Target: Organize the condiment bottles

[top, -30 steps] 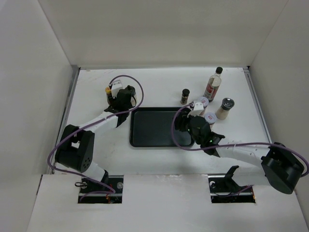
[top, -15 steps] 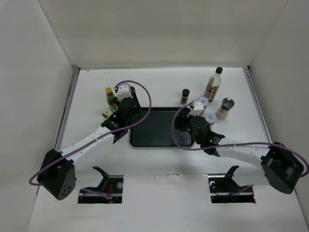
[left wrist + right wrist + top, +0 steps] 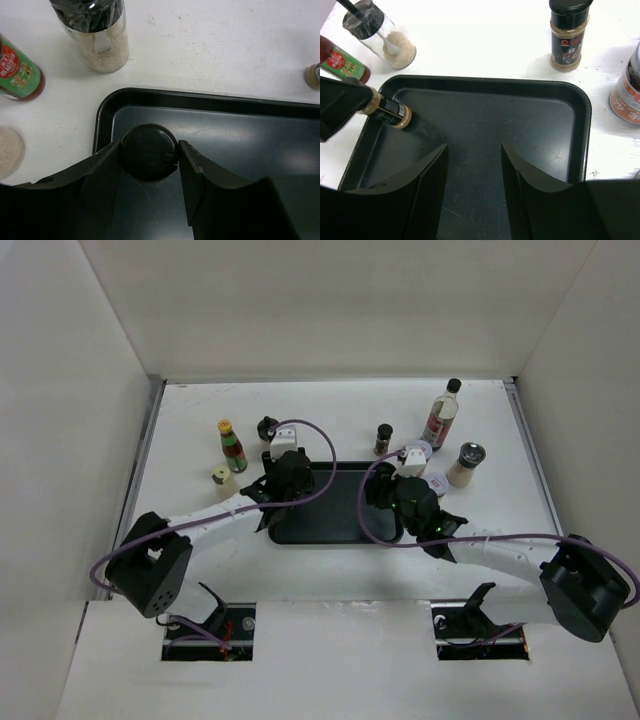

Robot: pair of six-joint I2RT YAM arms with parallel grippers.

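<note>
My left gripper (image 3: 150,148) is shut on a short black-lidded spice jar (image 3: 145,161), which it holds at the far left corner of the flat black tray (image 3: 240,130). The right wrist view shows that jar (image 3: 387,112) with its tan base at or just above the tray floor. Over the tray's right half my right gripper (image 3: 472,147) stands open with nothing in it. On the table to the left of the tray stand a yellow-capped sauce bottle (image 3: 230,445), a clear black-capped jar (image 3: 267,427) and a small pale jar (image 3: 223,477).
Behind the tray's right part stands a small black-capped spice jar (image 3: 384,438); right of the tray stand a tall clear black-capped bottle (image 3: 441,412), two white-lidded jars (image 3: 418,451) (image 3: 435,483) and a grinder-like jar (image 3: 466,464). White walls close in the table on three sides.
My left arm has swung from beside the sauce bottle at the far left rightward to the tray's corner, carrying the spice jar. The right arm has barely moved.
</note>
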